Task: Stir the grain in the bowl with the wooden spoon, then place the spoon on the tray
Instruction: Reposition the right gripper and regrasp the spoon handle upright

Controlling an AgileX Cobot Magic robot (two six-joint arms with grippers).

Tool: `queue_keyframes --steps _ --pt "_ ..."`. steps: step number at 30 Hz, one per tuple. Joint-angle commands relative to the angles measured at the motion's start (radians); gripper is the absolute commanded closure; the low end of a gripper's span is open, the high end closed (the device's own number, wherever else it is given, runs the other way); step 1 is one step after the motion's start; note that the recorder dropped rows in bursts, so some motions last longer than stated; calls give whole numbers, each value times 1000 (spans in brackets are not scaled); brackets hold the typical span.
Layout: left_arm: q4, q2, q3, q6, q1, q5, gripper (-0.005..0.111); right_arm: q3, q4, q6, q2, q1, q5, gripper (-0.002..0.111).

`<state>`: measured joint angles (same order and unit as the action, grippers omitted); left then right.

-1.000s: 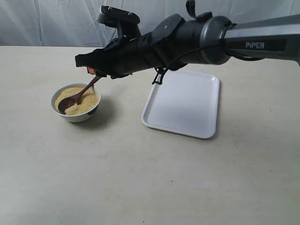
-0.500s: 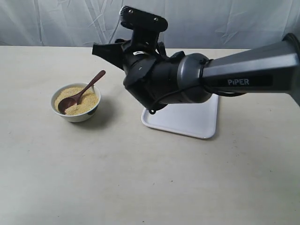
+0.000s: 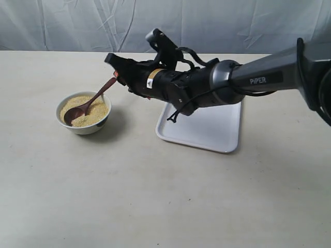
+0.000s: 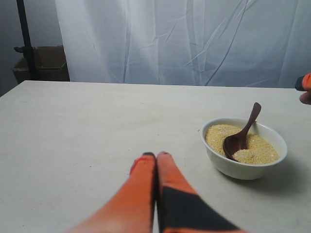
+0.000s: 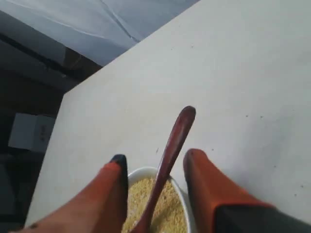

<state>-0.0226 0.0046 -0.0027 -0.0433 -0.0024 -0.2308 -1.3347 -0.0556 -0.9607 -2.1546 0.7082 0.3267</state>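
Two orange fingers (image 5: 209,194) of the right end effector (image 5: 155,182) stand apart on either side of the wooden spoon (image 5: 172,150), gripping nothing yet. To take it well, the fingers should close squarely on the upper handle, without tipping the bowl (image 3: 84,126). The spoon leans on the bowl's rim, its scoop resting in the grain (image 3: 95,111), its handle tip rising between the fingers. Right of the bowl, the tray (image 3: 207,129) lies on the tabletop (image 3: 155,196). The left end effector (image 4: 156,156) is closed and empty, away from the bowl.

Beige table (image 3: 155,206); wrinkled white curtain (image 3: 77,26) behind.
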Motion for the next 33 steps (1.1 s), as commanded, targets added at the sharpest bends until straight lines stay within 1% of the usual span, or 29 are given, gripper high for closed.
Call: queue_keyframes --steps 1,4,7,11,20,33 --pt "-2 -5 3 0 -1 7 107 5 -321 -426 -47 -73 113 64" --pt "-2 -5 3 0 -1 7 107 5 -389 -540 -96 -95 229 64" --pt "-2 -5 3 0 -1 7 107 -7 -397 -557 -143 -101 307 64" --pt "-2 -5 3 0 -1 7 107 -61 -450 -561 -200 -101 310 64" --pt "-2 -5 3 0 -1 7 107 -203 -489 -627 -284 -98 306 64" --pt "-2 -5 3 0 -1 7 107 -260 -498 -634 -303 -90 269 64"
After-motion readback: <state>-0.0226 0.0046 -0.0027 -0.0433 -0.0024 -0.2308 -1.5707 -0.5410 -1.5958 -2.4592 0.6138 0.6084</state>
